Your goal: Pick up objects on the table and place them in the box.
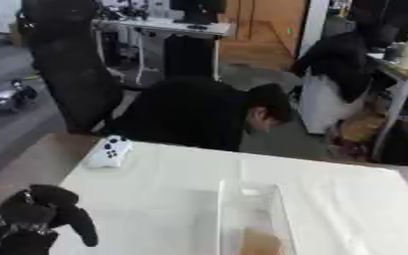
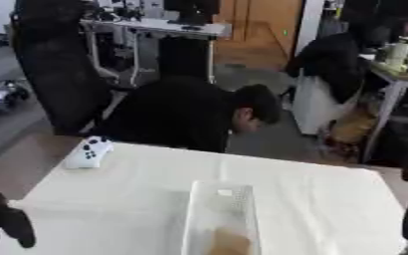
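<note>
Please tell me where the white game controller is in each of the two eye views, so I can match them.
Left eye view: the white game controller lies at the table's far left corner, in the picture's left part.
Right eye view: the same controller at that corner, nearer the picture's left edge.
Shared landmark: the clear box in the lower middle.

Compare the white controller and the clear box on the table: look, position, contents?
The white controller is opaque, with dark buttons; the clear box is see-through. The controller lies at the table's far left corner; the box stands near the middle, at the near edge. The box is much larger and holds something tan; the controller holds nothing. Both rest on the white table, untouched.
</note>
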Motion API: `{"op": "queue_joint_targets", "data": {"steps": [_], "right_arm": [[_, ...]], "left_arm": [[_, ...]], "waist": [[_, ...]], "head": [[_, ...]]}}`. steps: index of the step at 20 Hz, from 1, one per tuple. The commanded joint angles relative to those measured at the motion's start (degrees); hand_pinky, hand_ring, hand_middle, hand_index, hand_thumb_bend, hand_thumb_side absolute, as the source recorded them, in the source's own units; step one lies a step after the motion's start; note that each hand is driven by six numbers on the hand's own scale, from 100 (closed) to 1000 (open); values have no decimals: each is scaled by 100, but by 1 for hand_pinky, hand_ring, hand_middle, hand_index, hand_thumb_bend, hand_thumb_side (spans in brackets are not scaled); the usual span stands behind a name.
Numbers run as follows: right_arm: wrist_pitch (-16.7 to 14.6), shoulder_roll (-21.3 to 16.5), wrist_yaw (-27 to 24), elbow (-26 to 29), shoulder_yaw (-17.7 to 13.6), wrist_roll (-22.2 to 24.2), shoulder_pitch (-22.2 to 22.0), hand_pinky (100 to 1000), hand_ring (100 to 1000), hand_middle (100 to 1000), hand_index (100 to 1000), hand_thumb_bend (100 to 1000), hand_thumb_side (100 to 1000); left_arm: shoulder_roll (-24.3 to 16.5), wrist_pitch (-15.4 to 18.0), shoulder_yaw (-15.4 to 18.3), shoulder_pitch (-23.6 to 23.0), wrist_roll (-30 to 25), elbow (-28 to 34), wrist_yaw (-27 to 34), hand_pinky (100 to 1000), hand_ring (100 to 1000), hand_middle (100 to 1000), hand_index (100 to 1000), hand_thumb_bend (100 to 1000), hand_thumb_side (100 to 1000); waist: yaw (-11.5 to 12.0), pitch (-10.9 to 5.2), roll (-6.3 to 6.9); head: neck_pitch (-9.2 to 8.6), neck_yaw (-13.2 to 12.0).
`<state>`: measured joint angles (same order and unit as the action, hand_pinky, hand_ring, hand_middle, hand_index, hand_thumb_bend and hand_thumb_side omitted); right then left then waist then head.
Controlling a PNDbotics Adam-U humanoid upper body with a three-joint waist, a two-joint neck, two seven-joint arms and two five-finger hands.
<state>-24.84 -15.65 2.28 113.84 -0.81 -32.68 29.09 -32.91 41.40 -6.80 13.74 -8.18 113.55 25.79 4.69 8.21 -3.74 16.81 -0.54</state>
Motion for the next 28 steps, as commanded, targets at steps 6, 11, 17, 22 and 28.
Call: {"op": "queue_joint_targets", "data": {"steps": [6,11,17,22,28], "right_arm": [[-28,-87,-25,75,-21,29,105,100,248,368,481,100,1000],[-25,-88,-31,75,-16,48,107,100,248,368,482,100,1000],[-22,-86,-36,75,-13,67,106,100,247,368,482,100,1000],[-14,-93,-41,75,-13,90,103,100,247,369,483,100,1000],[-3,-102,-43,75,-5,139,107,100,248,370,484,100,1000]], "left_arm": [[-63,-40,45,9,2,105,-11,430,596,751,785,482,704],[-59,-53,46,2,9,105,-20,430,596,752,785,483,704],[-55,-43,54,-4,25,105,-11,430,596,753,786,483,703],[-48,-51,42,5,17,105,21,430,596,753,787,483,705],[-33,-77,48,5,-4,105,76,429,595,754,787,482,708]], "waist": [[-15,-76,43],[-14,-72,42],[-17,-65,46],[-24,-66,49],[-29,-66,57]], "head": [[11,4],[56,-80],[268,-237],[459,-82],[946,386]]}}
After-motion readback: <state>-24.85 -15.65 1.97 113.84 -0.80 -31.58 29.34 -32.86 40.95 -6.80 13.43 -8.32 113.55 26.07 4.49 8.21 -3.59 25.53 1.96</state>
